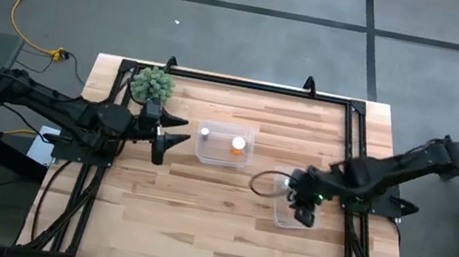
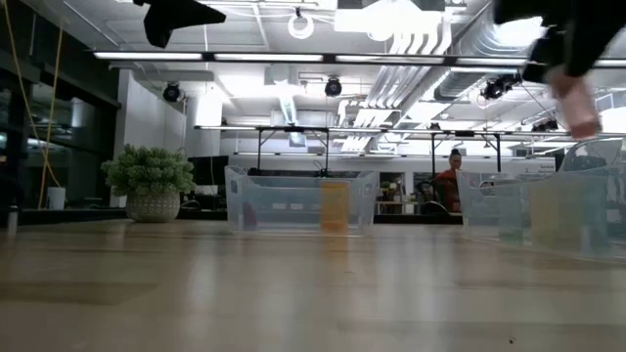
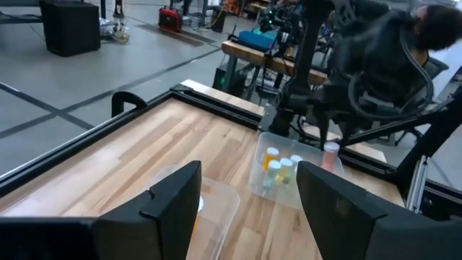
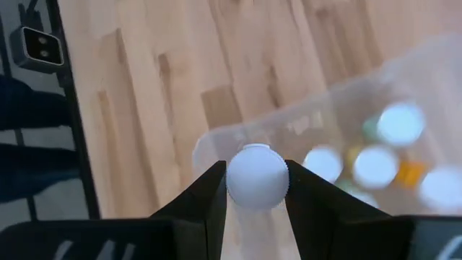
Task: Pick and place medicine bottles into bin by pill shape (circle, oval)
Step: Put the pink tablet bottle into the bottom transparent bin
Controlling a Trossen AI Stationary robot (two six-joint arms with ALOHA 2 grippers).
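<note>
Right wrist view: nearest the lens sat the white cap (image 4: pixel 257 177) of the bottle, pinched between my right gripper's (image 4: pixel 254 189) two fingers, with the clear tub (image 4: pixel 238 133) just ahead and other white-capped bottles (image 4: pixel 375 165) lying in it. It looked light, stiff and smooth-sided, so I judged a pinch just under the cap safest; the round body could twist or slip.

Left wrist view: my left gripper (image 3: pixel 249 198) hung with fingers wide apart, holding nothing, another clear bin (image 3: pixel 216 209) below it.

High view: my right gripper hovered over the tub's rim (image 1: pixel 276 213); beside the left gripper, the middle bin (image 1: pixel 225 145) held one orange bottle (image 1: pixel 238 145) and one white-capped one (image 1: pixel 206 131).

Low view: the held bottle (image 2: pixel 577 103) showed pale pink and blurred, above the tub.
</note>
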